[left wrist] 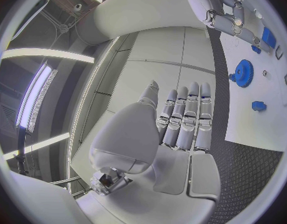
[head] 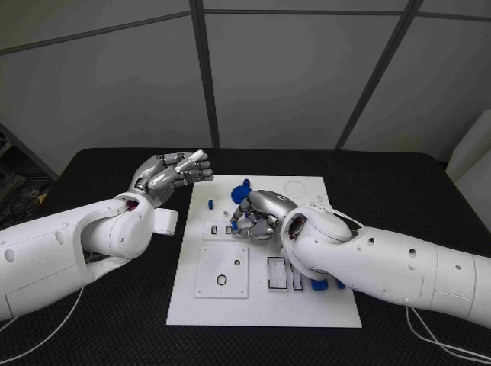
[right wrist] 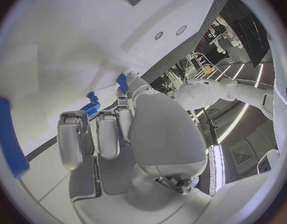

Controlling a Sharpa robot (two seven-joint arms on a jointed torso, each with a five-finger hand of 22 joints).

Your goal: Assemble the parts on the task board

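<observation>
The white task board point(head: 262, 301) lies in the middle of the black table. My left hand point(head: 171, 175) is raised off the board's far left edge, its fingers point(left wrist: 184, 117) straight and side by side, holding nothing. My right hand point(head: 262, 213) hangs low over the board's middle with its fingers point(right wrist: 109, 132) curled downward. A small blue part point(right wrist: 121, 82) sits right at its fingertips; whether the hand grips it is unclear. A blue gear point(head: 242, 192) lies just beyond that hand, also seen as the gear point(left wrist: 243, 73) from the left wrist. A small blue piece point(head: 210, 203) rests near the board's left edge.
A square plate with an oval hole point(head: 223, 272) and narrow rectangular slots point(head: 277, 273) occupy the board's near half. More blue parts point(head: 319, 284) lie by my right forearm, and a long blue bar point(right wrist: 9, 137) lies on the board. Black table point(head: 113, 313) surrounds the board.
</observation>
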